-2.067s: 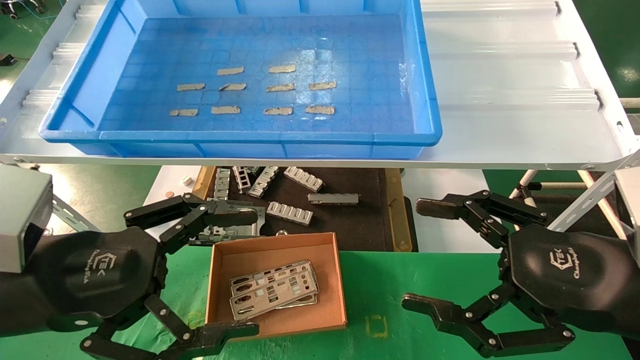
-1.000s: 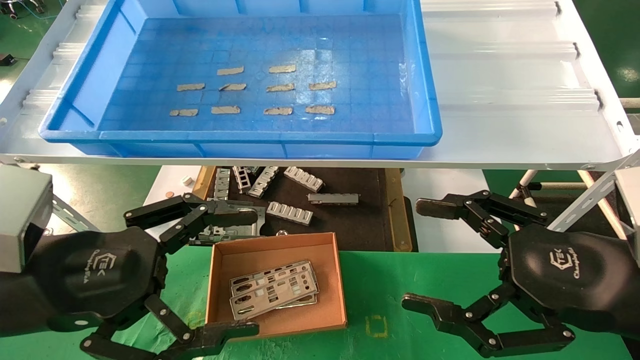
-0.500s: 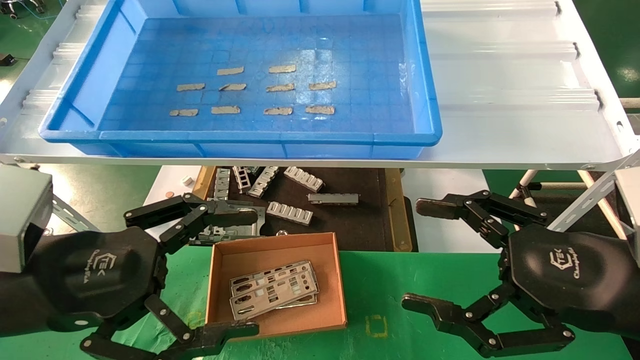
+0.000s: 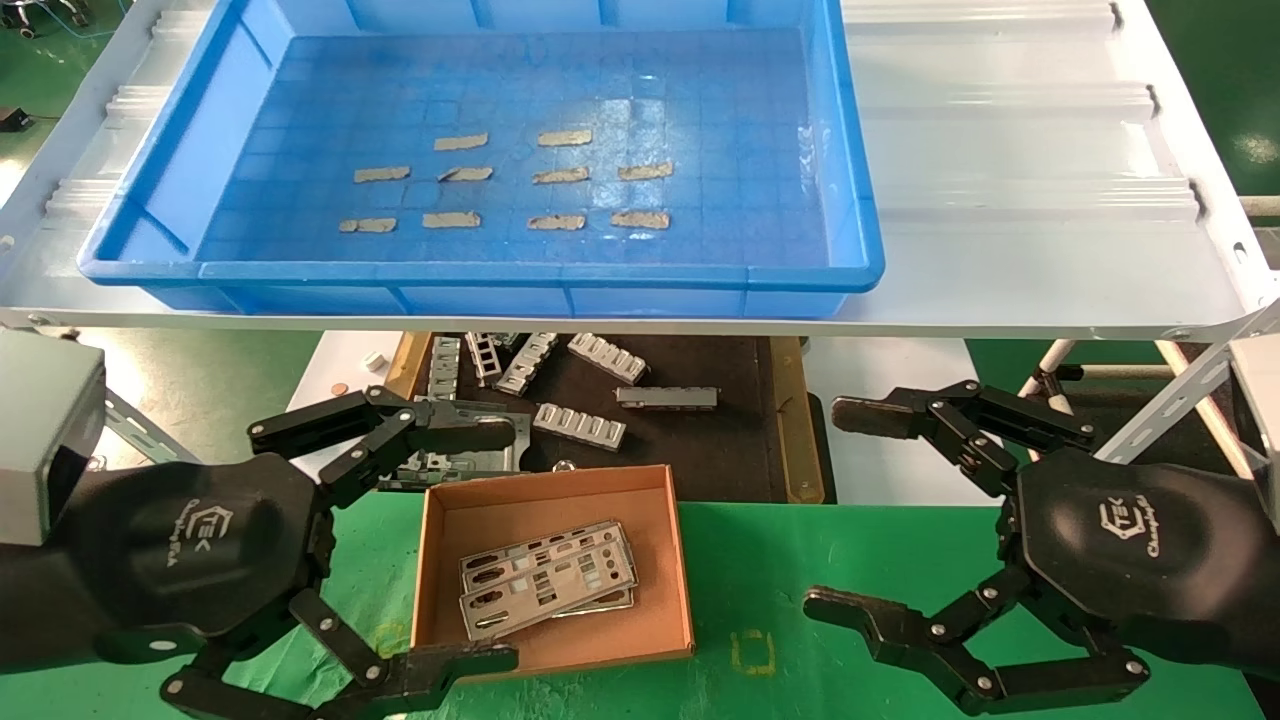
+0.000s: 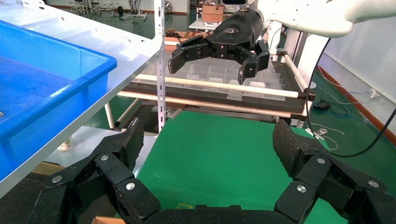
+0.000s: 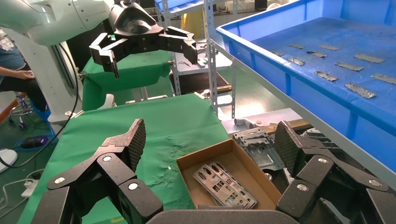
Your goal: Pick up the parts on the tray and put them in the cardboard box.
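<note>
The blue tray sits on the white shelf, holding only tan tape strips; no parts lie in it. Stacked silvery parts lie in the cardboard box on the green cloth, also seen as parts in the box in the right wrist view. My left gripper hovers open at the box's left side. My right gripper hovers open to the right of the box, with nothing between its fingers.
Ribbed grey brackets and a metal frame lie on the dark wood-edged mat below the shelf, behind the box. Shelf posts stand at the right. Green cloth spans between the grippers.
</note>
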